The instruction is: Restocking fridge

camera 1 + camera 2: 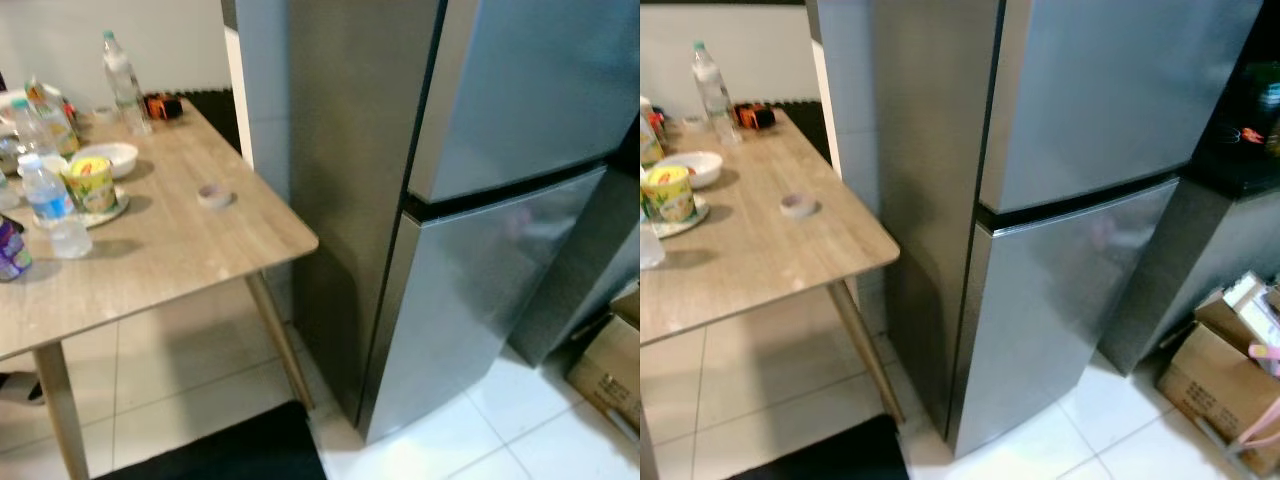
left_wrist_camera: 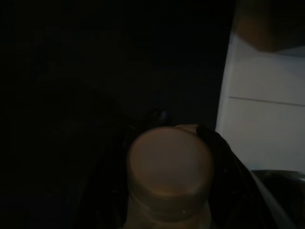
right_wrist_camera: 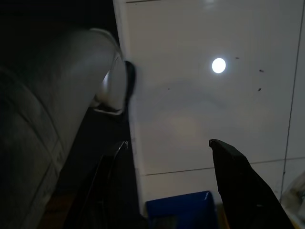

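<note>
Closed steel fridge [image 1: 480, 230] beside wooden table [image 1: 170, 250], white tiles below.
Left gripper [image 2: 169, 143] clamped round a pale-capped bottle [image 2: 169, 167], body lost in dark; right gripper [image 3: 167, 148] spread wide, empty.

Brushed-metal fridge [image 1: 500, 230], matt wood-grain table [image 1: 180, 250], glossy white floor tiles [image 1: 480, 440].

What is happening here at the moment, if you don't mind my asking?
The robot stands facing a closed silver fridge beside a wooden table that carries water bottles, a yellow tub and a white bowl. Its left claw is shut on a round-capped container, seen dimly in the left wrist view. The right claw hangs open above the white floor tiles, holding nothing. Both fridge doors are shut, so nothing has gone in yet.
</note>
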